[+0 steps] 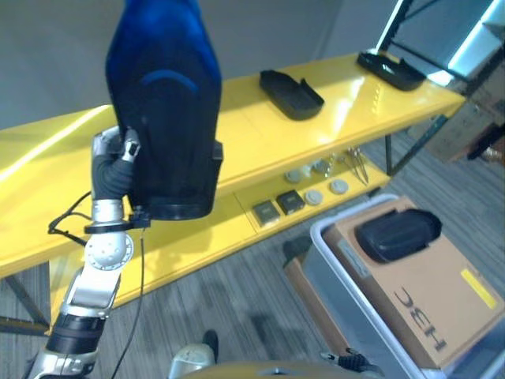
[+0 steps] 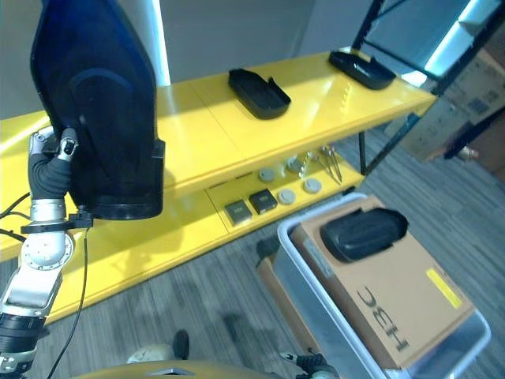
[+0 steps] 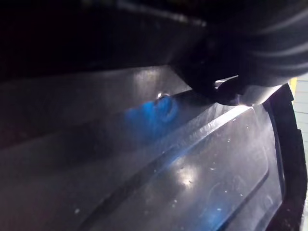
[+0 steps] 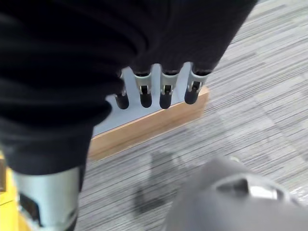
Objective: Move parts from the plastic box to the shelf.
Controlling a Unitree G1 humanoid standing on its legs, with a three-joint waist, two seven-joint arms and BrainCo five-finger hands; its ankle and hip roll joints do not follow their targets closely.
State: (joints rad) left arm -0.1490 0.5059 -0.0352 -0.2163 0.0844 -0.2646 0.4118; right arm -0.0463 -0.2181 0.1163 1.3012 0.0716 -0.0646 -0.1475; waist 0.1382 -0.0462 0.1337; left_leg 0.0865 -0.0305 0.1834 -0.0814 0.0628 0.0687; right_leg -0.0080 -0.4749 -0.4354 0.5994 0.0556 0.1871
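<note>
Left hand: I saw my left hand (image 1: 126, 150) raised at the left of the head views, gripping the left edge of a large dark part (image 1: 166, 118) held upright in front of the yellow shelf (image 1: 237, 150). Its fingers were clenched on the part.
Held part: its glossy black inner face (image 3: 183, 159) took up my left wrist view.
Right hand: in my right wrist view I saw my right hand (image 4: 159, 86) hanging low over the grey carpet (image 4: 260, 96), fingers (image 4: 166, 91) straight and relaxed, holding nothing.
Plastic box: the grey plastic box (image 2: 300, 245) stood on the floor at lower right, just in front of the shelf. A cardboard box (image 2: 394, 300) lay inside it, with one dark part (image 2: 363, 231) on top.
Shelf top: two dark parts lay on the top board, one near the middle (image 2: 259, 92), one at the far right end (image 2: 361, 69), well apart.
Lower board: several small round and square pieces (image 2: 276, 193) lay grouped together below.
</note>
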